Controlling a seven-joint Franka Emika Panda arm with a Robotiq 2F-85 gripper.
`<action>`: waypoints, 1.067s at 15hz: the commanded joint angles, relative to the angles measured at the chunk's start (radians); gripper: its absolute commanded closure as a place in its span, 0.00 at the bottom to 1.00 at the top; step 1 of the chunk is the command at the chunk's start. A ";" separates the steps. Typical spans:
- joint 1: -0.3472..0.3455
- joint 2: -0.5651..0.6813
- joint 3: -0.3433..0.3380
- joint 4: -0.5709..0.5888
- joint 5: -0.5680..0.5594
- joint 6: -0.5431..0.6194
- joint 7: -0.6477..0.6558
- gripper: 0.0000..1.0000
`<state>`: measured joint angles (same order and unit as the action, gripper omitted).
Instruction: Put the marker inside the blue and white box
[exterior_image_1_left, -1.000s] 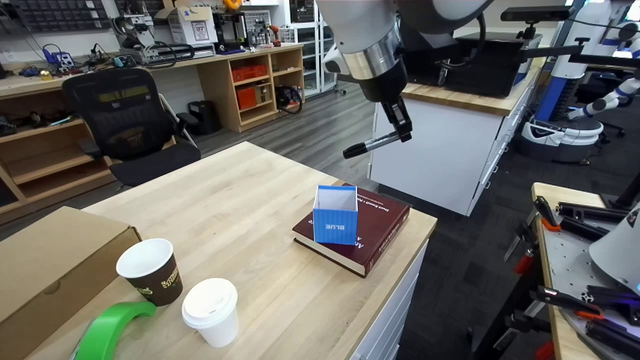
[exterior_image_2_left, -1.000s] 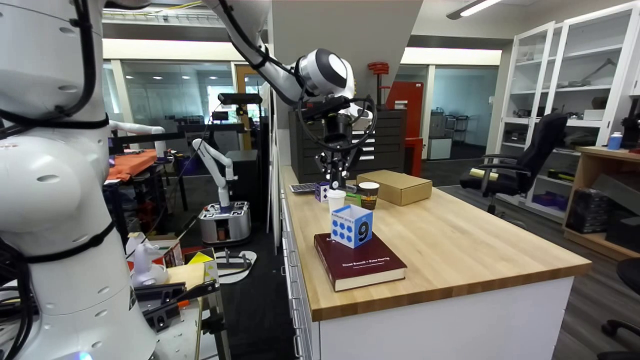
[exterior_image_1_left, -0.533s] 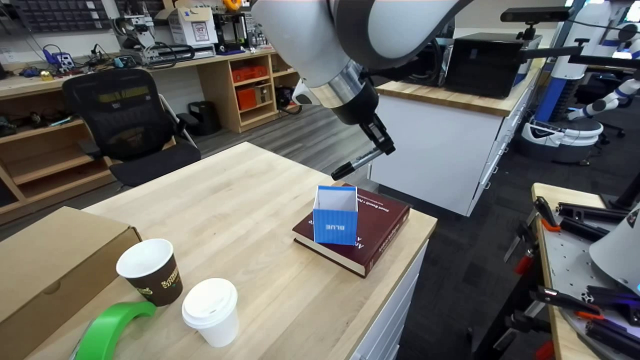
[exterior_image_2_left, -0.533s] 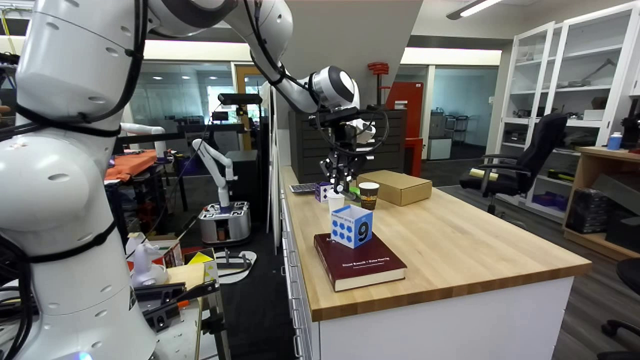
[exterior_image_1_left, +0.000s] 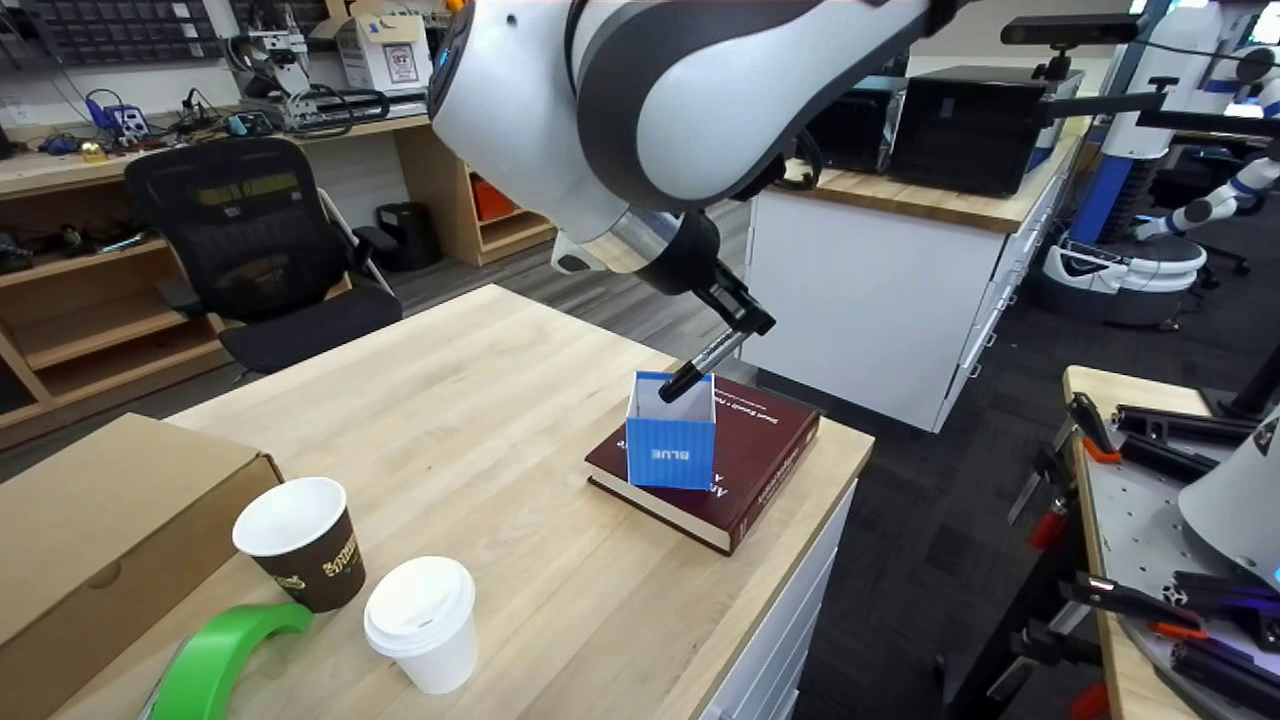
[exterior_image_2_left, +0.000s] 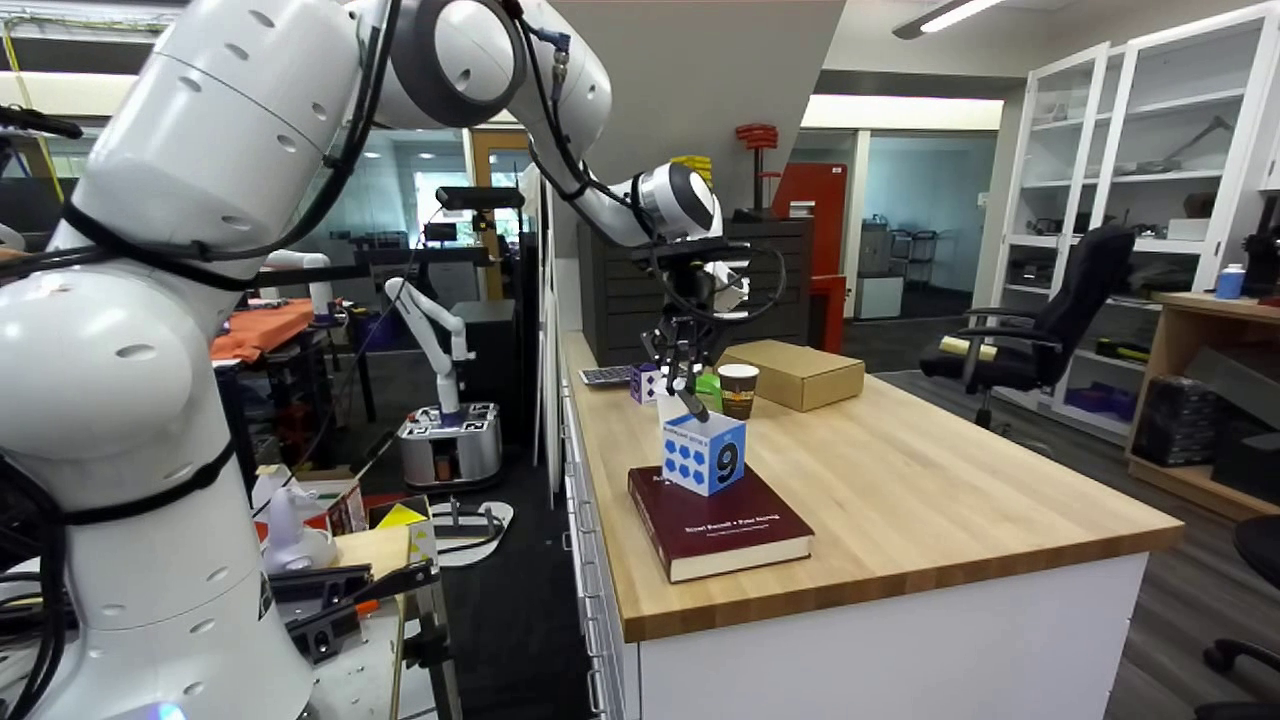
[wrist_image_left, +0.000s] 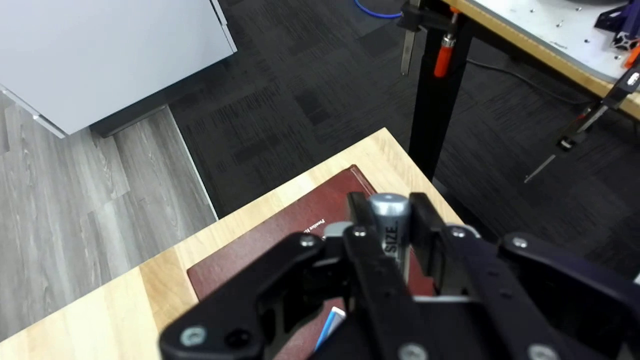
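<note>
The marker (exterior_image_1_left: 715, 352), grey with a black cap, is held at its grey end in my gripper (exterior_image_1_left: 757, 321), tilted, cap pointing down. In an exterior view the cap overlaps the box's open top; I cannot tell whether it dips below the rim. The blue and white box (exterior_image_1_left: 670, 452) stands upright and open on the dark red book; it also shows in an exterior view (exterior_image_2_left: 704, 466). In the wrist view the marker's grey end (wrist_image_left: 391, 222) sits between the fingers of the gripper (wrist_image_left: 391, 207), and only a corner of the box (wrist_image_left: 330, 325) shows.
The dark red book (exterior_image_1_left: 760, 425) lies near the corner of the wooden table (exterior_image_1_left: 500, 400). A white lidded cup (exterior_image_1_left: 425, 625), a brown cup (exterior_image_1_left: 310, 545), a green curved thing (exterior_image_1_left: 225, 655) and a brown cardboard box (exterior_image_1_left: 110, 530) stand farther along the table.
My gripper has come down and closer to the box with the marker, which tilts more steeply now. The cap has moved from the air beyond the book to the box's opening. The box has not moved.
</note>
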<state>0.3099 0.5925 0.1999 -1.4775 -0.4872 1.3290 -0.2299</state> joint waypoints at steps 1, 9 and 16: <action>0.039 0.108 -0.018 0.136 -0.041 -0.119 -0.053 0.93; 0.054 0.214 -0.023 0.282 -0.051 -0.171 -0.100 0.32; -0.044 0.088 0.013 0.205 0.102 -0.049 -0.046 0.00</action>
<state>0.3296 0.7713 0.1902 -1.2021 -0.4758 1.2135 -0.3018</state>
